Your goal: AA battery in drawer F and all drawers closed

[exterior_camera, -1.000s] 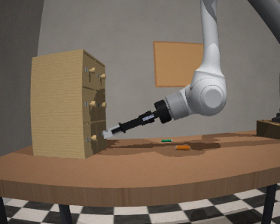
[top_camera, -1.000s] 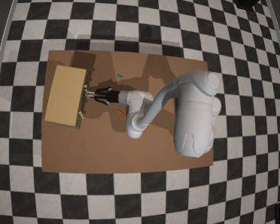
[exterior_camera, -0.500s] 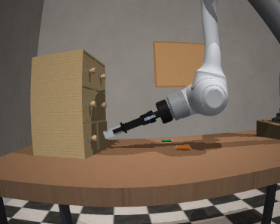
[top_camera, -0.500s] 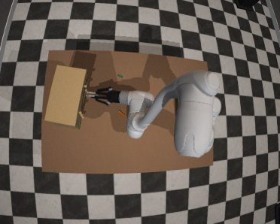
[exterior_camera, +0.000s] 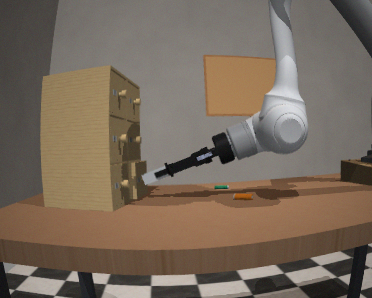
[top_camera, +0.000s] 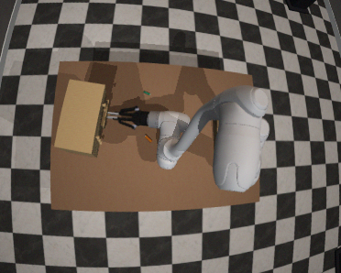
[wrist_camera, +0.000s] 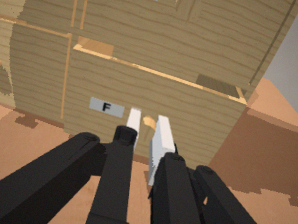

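The wooden chest [top_camera: 81,116] [exterior_camera: 78,140] stands at the table's left end. Its bottom drawer marked F [exterior_camera: 138,172] [wrist_camera: 185,117] is pulled partly out and looks level; its inside is mostly hidden. My gripper [top_camera: 108,114] [exterior_camera: 148,178] [wrist_camera: 145,126] is shut on that drawer's knob [wrist_camera: 149,122], with a pale fingertip on either side of it. A green cylinder [top_camera: 147,92] [exterior_camera: 221,187] and a thicker-looking orange cylinder [top_camera: 148,137] [exterior_camera: 243,196] lie on their sides on the table; they look like batteries, but no size marking is readable.
The chest's other drawers look pushed in, with knobs [exterior_camera: 122,93] [exterior_camera: 123,138] standing out from the front. The brown table [top_camera: 140,183] [exterior_camera: 188,225] carries the chest. The arm [top_camera: 172,147] [exterior_camera: 283,127] reaches across above the table, near the two cylinders in the overhead view.
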Robot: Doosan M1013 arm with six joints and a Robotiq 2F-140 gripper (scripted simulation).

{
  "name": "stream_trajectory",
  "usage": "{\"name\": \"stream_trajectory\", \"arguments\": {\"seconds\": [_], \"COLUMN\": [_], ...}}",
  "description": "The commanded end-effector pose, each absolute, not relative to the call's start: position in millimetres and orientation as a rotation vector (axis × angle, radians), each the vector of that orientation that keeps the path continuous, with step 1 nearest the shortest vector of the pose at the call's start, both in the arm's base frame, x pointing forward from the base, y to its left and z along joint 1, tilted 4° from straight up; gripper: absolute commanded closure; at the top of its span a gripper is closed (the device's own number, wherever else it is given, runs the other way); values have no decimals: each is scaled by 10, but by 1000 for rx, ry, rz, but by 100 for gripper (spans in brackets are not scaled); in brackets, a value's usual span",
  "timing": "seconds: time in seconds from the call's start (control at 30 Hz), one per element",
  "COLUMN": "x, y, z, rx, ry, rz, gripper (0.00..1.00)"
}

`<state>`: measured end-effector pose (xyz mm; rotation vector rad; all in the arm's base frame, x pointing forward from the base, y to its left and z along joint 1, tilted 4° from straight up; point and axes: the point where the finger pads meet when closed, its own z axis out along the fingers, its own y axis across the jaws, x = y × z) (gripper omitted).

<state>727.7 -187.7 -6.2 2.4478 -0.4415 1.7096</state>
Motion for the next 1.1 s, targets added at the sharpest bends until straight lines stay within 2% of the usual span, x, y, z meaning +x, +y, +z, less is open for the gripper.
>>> {"name": "stream_trajectory", "arguments": {"seconds": [0.0, 1.07], "x": [7245, 6880], "y": [-1867, -1750], "z": [-61, -56], "rx": [2448, 2448], "ry": [-442, -442], "rz": [1710, 1710], "gripper": [92, 92]}}
